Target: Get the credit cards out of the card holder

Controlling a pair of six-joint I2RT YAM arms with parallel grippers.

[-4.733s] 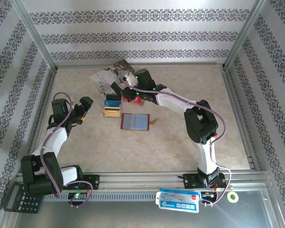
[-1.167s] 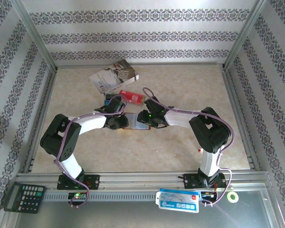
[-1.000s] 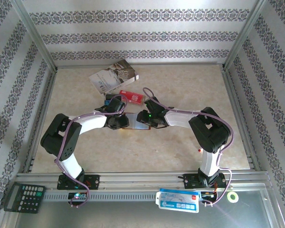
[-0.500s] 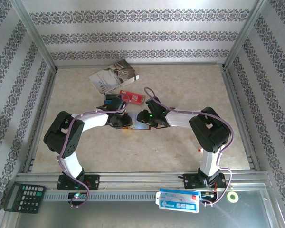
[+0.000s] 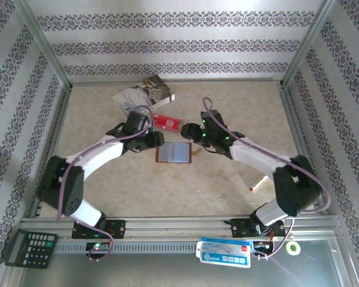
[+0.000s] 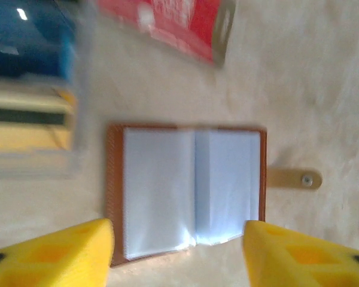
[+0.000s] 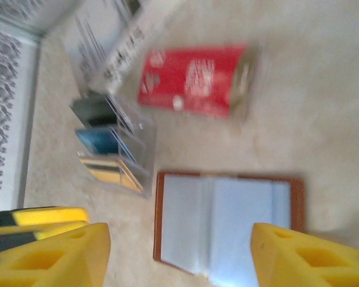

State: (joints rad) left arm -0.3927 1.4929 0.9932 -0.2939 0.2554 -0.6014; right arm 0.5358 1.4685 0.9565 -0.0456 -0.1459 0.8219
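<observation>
While both arms reach over the beige marbled table point(image 5: 167, 191), the grey ledge nearest the camera carries three things. At the left is a dark calculator with pale keys point(image 5: 27, 248). Further right is a blue-and-white flat packet point(image 5: 224, 251) whose print is too small to read, and at the far right a small green ring point(image 5: 293, 247). Farther in, a short white stick with a red tip point(image 5: 257, 185) lies by the right arm.

At mid-table the small brown leather card holder point(image 5: 173, 153) lies open and flat, with two pale grey-blue panels facing up. Its little tan closing tab point(image 6: 293, 178) sticks out to the right. The left gripper point(image 6: 179, 254) hangs by the holder's far left corner, its yellow fingers spread wide with nothing between them. The right gripper point(image 7: 182, 254) hangs by the far right corner, equally wide and holding nothing.

Just left of the holder, outside it, the credit cards point(image 7: 102, 140) sit fanned: dark, blue and tan-gold. A clear plastic edge surrounds them; whether it is a sleeve or a stand cannot be told. Beyond them lies a flat red rectangle with a pale grey end point(image 7: 194, 81), its white lettering too blurred to read. Farthest away, a large white-grey booklet point(image 5: 140, 95) lies tilted, its print illegible.
</observation>
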